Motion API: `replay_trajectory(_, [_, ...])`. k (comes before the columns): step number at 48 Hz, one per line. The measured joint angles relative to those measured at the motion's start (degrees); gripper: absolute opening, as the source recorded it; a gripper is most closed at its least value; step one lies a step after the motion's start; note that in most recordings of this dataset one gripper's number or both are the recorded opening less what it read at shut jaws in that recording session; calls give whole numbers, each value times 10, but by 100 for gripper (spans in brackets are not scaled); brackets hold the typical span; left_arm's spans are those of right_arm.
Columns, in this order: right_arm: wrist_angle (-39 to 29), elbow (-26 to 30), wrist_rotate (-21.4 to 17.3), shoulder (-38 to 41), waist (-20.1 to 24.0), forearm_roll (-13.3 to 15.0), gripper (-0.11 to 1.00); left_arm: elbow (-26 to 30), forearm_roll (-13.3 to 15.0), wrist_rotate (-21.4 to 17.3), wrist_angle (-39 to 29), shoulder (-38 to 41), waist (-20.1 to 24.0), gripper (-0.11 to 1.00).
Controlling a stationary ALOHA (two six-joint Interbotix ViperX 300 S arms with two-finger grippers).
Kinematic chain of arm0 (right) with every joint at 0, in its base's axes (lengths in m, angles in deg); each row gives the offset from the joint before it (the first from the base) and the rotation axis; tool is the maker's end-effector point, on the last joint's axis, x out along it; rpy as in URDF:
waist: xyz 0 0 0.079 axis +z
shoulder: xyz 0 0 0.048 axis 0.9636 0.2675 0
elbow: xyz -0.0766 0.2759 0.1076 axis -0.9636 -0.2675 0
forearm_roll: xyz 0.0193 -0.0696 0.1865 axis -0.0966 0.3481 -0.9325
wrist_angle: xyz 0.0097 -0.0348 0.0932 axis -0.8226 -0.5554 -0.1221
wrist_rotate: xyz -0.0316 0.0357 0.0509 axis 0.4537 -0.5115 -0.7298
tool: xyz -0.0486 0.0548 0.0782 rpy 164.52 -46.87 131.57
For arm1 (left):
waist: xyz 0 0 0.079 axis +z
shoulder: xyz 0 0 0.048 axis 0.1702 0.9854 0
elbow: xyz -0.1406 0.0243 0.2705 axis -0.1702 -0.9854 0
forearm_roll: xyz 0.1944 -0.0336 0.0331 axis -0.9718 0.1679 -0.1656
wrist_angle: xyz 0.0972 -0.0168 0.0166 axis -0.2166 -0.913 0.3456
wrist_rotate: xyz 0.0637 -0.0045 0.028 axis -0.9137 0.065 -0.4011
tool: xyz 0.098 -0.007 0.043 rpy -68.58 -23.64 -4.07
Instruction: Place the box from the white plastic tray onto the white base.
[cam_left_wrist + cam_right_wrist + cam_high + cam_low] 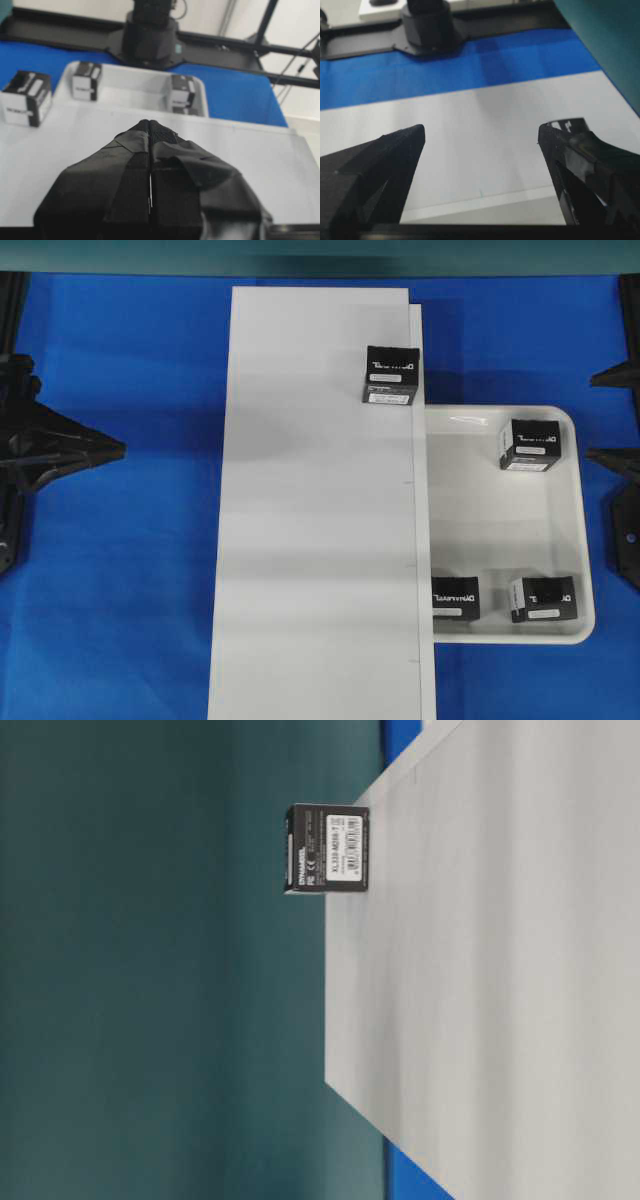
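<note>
Evenly and brightly lit from above, without hard shadows. Faint grey banding across the white base (320, 520) in the overhead view; a small glare streak on the white plastic tray (520, 530) near its upper rim. Soft overall, lettering on the boxes hardly legible. Table-level view turned sideways, slightly hazy. Blurred in both wrist views: the near end effector fingers (375, 165) and the far background.

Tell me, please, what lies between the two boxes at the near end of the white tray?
Nothing: in the overhead view only bare tray floor separates the left box from the right box.
</note>
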Motion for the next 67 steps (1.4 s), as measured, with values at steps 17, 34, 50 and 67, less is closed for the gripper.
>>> replay_trajectory(17, [-1, -7, -1, -25, 21, -2, 98, 0, -1, 7, 3, -27, -30, -7])
replay_trajectory(34, [-1, -8, -2, -27, 47, -2, 98, 0, 0, 32, 23, -47, -37, -7])
replay_trajectory(50, [-3, -18, -4, -27, 81, -2, 98, 0, -1, 32, 25, -47, -37, -7])
replay_trajectory(67, [-3, -25, -4, -28, 86, -3, 98, 0, -1, 32, 26, -47, -38, -7])
